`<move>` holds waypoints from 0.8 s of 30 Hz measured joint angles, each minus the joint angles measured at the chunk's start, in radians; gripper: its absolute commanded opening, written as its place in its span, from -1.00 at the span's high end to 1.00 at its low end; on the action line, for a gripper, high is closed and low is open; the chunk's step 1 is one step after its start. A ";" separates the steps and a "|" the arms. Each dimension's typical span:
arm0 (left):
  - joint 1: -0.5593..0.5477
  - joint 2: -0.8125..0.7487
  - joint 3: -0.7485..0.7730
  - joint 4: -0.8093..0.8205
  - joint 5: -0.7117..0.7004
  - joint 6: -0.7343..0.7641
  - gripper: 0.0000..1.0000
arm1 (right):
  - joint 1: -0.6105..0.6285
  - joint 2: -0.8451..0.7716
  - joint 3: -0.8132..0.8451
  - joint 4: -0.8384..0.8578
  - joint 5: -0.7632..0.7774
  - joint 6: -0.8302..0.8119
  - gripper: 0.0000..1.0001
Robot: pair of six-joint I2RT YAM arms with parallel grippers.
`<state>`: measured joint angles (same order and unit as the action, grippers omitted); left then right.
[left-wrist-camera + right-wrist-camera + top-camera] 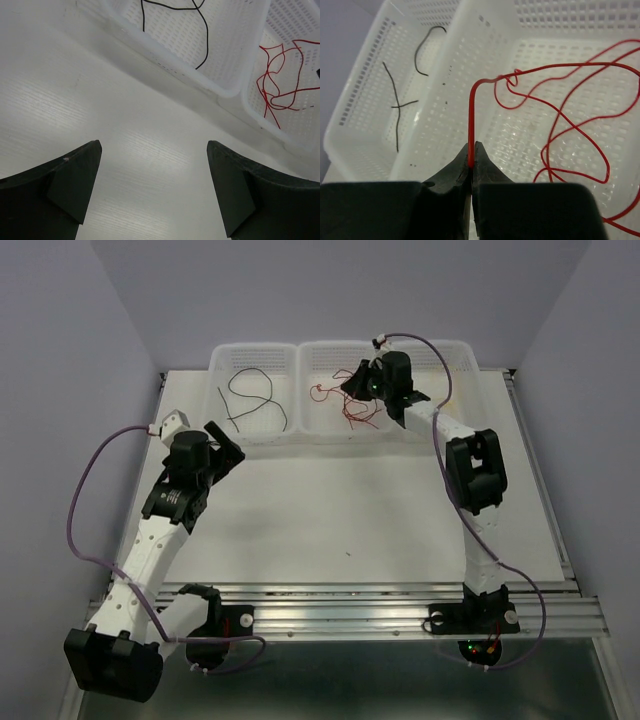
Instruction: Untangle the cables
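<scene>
Thin red cables [352, 412] lie tangled in the middle white basket [440, 348]. My right gripper [352, 380] hovers over that basket, shut on one end of a red cable [471, 120]. The strand rises from the fingertips [471, 146], then bends right into loose loops [570, 115]. Black cables [250, 395] lie apart from the red ones in the left basket [255, 346]; they also show in the right wrist view [395, 110]. My left gripper [228, 443] is open and empty over the table, just in front of the left basket. In its wrist view [154, 145] a black cable [206, 35] and the red cables [272, 85] lie ahead.
Three perforated baskets stand side by side at the table's far edge. White tabletop [350, 510] spreads between the baskets and the arm bases. Purple arm cables [80, 500] loop beside both arms.
</scene>
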<state>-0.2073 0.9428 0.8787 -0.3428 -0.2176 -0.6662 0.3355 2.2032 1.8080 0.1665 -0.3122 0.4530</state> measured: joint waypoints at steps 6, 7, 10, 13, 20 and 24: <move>0.000 -0.004 -0.002 -0.010 0.000 -0.008 -0.97 | 0.021 0.064 0.017 -0.138 0.059 -0.033 -0.18; 0.000 -0.004 -0.002 -0.011 0.000 -0.009 -0.97 | 0.025 0.064 0.022 -0.157 0.069 -0.032 -0.29; 0.000 -0.006 -0.002 -0.019 0.000 -0.011 -0.97 | 0.041 0.062 0.063 -0.229 0.090 -0.048 -0.62; 0.000 -0.013 -0.002 -0.028 0.000 -0.012 -0.97 | 0.055 0.034 0.073 -0.277 0.095 -0.055 -1.00; 0.000 -0.055 0.012 -0.062 -0.003 -0.012 -0.97 | 0.068 -0.201 0.060 -0.364 0.128 -0.072 -1.00; 0.000 -0.077 0.036 -0.090 -0.017 -0.012 -0.97 | 0.068 -0.438 -0.050 -0.364 0.200 -0.065 -1.00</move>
<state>-0.2073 0.8661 0.9150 -0.4328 -0.2348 -0.6785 0.4030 1.7657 1.7584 -0.1974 -0.1120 0.3882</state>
